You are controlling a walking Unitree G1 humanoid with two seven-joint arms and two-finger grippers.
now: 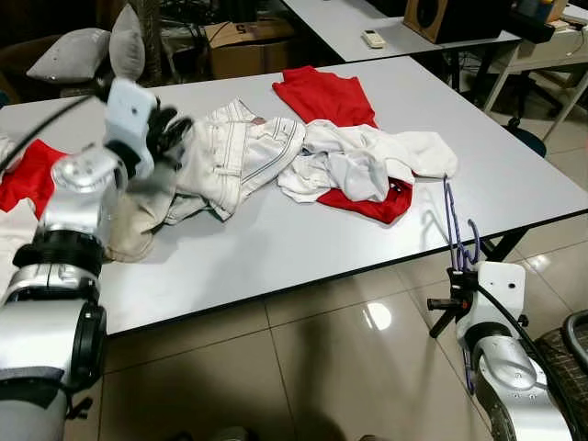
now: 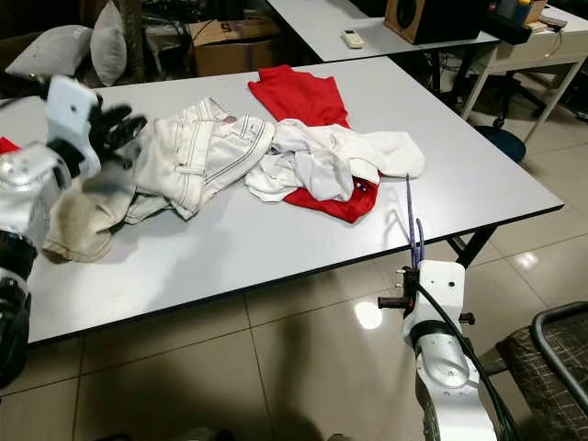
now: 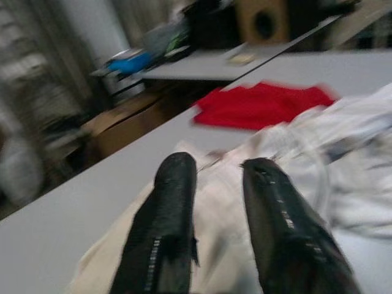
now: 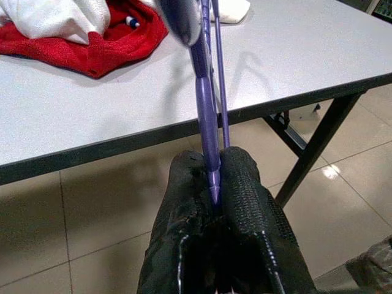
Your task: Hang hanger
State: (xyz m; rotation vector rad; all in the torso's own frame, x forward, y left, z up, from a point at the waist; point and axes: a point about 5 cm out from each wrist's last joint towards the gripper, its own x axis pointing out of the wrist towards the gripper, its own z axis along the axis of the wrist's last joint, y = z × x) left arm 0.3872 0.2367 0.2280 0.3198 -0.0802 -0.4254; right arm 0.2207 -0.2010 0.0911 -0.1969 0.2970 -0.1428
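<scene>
A purple hanger (image 1: 450,220) stands upright beside the near right corner of the grey table (image 1: 276,253). My right gripper (image 1: 460,277) is shut on its lower end, just below the table edge; in the right wrist view the hanger (image 4: 205,92) rises from between the closed fingers (image 4: 245,184). My left gripper (image 1: 171,134) is raised over the table's left side, above cream jeans (image 1: 241,152). In the blurred left wrist view its fingers (image 3: 174,184) are open with nothing between them.
On the table lie a red shirt (image 1: 323,96), a white garment (image 1: 367,161) over a red one (image 1: 384,208), and beige cloth (image 1: 138,220). A cardboard box (image 1: 248,41), pillows (image 1: 78,50) and a second table (image 1: 349,23) stand behind. A chair (image 2: 560,349) is at lower right.
</scene>
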